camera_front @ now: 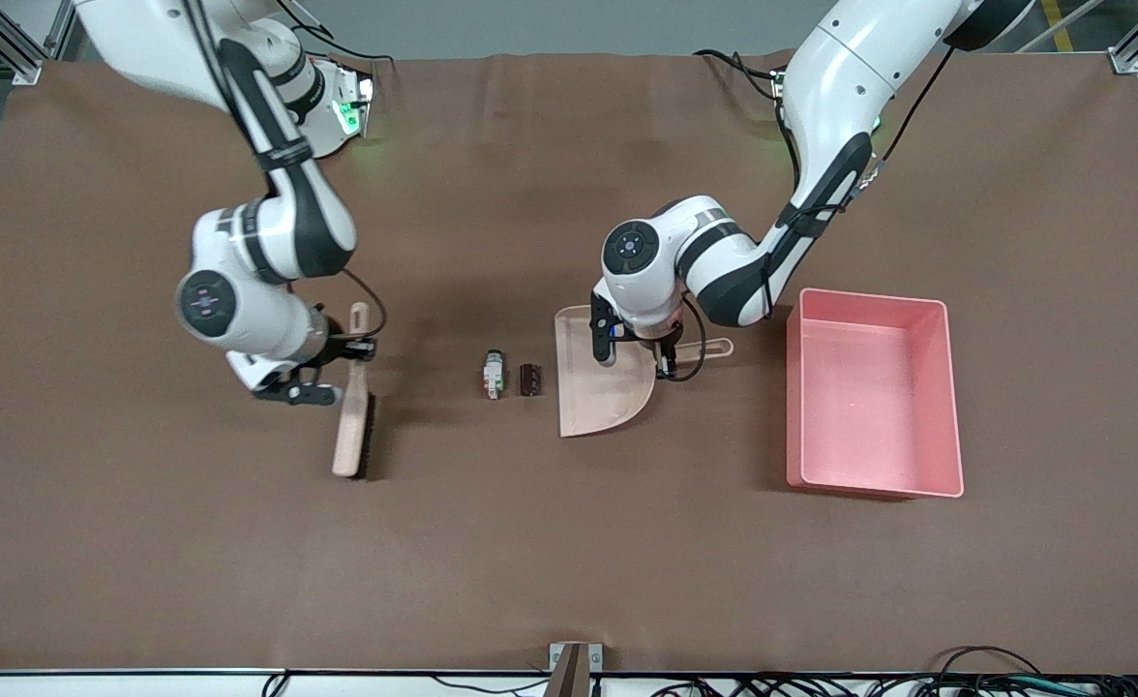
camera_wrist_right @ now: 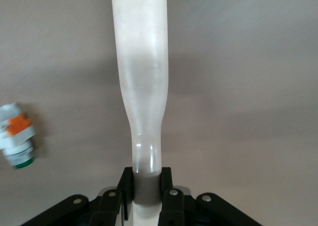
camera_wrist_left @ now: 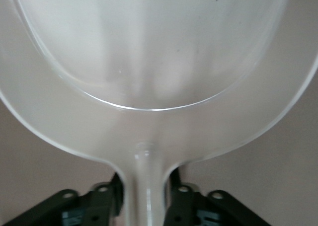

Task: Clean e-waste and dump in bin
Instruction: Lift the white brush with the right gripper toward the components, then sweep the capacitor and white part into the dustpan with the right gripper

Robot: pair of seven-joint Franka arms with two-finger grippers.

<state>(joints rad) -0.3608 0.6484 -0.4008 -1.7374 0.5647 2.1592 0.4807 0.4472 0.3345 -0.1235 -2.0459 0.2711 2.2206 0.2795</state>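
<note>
1. On the brown table (camera_front: 569,542) I see both tools gripped.
2. Left gripper (camera_front: 664,350) is clamped on the handle of the beige plastic dustpan (camera_front: 600,387); in the left wrist view its fingers (camera_wrist_left: 112,196) pinch that handle, dustpan (camera_wrist_left: 159,62) filling the view.
3. Right gripper (camera_front: 354,350) is clamped on the handle of the beige hand brush with dark bristles (camera_front: 351,426); the right wrist view shows fingers (camera_wrist_right: 126,184) tight on the brush handle (camera_wrist_right: 141,87).
4. E-waste lies between brush and dustpan: small white-grey block with orange and green marks (camera_front: 494,374), also (camera_wrist_right: 17,136), beside the small dark brown cylinder-like piece (camera_front: 529,378), which sits just beside the dustpan's straight edge.
5. Pink rectangular plastic tub (camera_front: 874,479) sits toward the left arm's end, near the dustpan handle.
</note>
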